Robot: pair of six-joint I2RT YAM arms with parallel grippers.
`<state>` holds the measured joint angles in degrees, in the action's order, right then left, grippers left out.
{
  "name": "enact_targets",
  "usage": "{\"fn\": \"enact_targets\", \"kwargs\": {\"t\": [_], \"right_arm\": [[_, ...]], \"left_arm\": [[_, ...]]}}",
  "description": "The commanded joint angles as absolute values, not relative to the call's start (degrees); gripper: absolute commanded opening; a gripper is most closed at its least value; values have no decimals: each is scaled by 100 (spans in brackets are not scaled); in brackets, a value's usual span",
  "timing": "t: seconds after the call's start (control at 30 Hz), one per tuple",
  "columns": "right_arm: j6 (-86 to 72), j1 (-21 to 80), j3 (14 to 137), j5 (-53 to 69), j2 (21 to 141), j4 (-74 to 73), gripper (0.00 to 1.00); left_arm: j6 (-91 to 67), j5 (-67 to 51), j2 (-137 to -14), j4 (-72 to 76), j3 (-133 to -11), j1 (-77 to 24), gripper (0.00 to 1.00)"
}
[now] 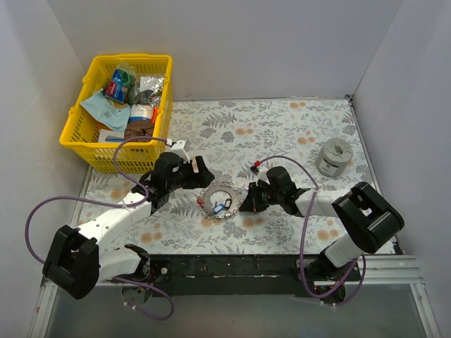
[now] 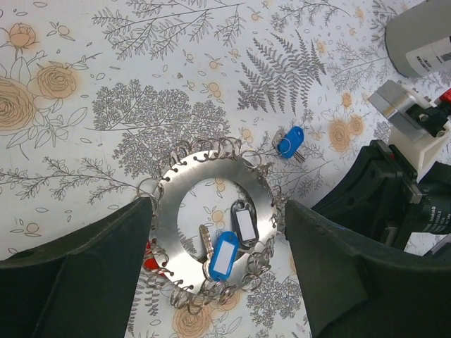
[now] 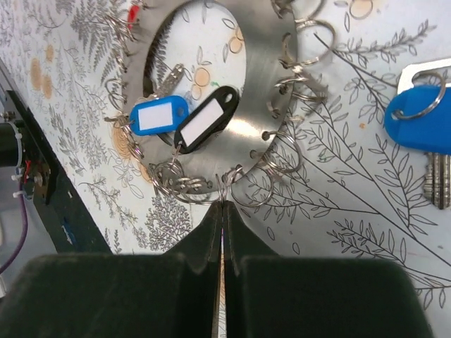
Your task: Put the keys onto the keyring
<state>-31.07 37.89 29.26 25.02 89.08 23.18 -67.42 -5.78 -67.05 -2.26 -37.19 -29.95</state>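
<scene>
Keyring on the table between both tools

The keyring [image 2: 211,229] lies flat on the table [image 1: 282,127], with a blue tag [image 2: 223,256] and a black tag [image 2: 244,223] inside it. A blue key [image 3: 423,127] lies just beside it. The right tool [image 3: 223,211] is closed on a small loop at the rim. The left tool [image 2: 218,267] stands wide open above and to the side of the keyring.

Lab test cell: white enclosure walls [image 1: 225,42], floral tablecloth [image 1: 282,120].

red key [image 2: 149,255] mostly hidden behind left fingers [image 2: 77,282], keyring [image 3: 264,91] top cropped
</scene>
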Motion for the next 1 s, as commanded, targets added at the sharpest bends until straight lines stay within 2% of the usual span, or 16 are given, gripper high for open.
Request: {"fn": "enact_targets", "kwargs": {"t": [0.0,0.27,0.53,0.67,0.8,0.83,0.97], "right_arm": [[-2216,3771,3243,2479,8386,2076,1],[-1319,3771,3331,2882,7622,1942,1],[-967,3771,3314,3567,6786,2320,1],[-905,3771,3410,3726,6496,2390,1],[-879,3762,3507,4209,6443,2679,1],[-879,3762,3516,4393,6442,2733,1],[-835,3762,3638,4833,6460,2786,1]], "left_arm": [[-6408,-922,-6364,-36,-3665,-2997,75],[-5810,-2064,-6161,693,-3472,-2997,74],[-5099,-3793,-5590,1520,-3085,-2988,74],[-5185,-4639,-5362,2492,-2700,-2997,72],[-5536,-5220,-5422,3356,-2453,-2988,63],[-5572,-5282,-5440,3444,-2443,-2988,59],[-5502,-5554,-5651,3402,-2540,-2988,52]]}}
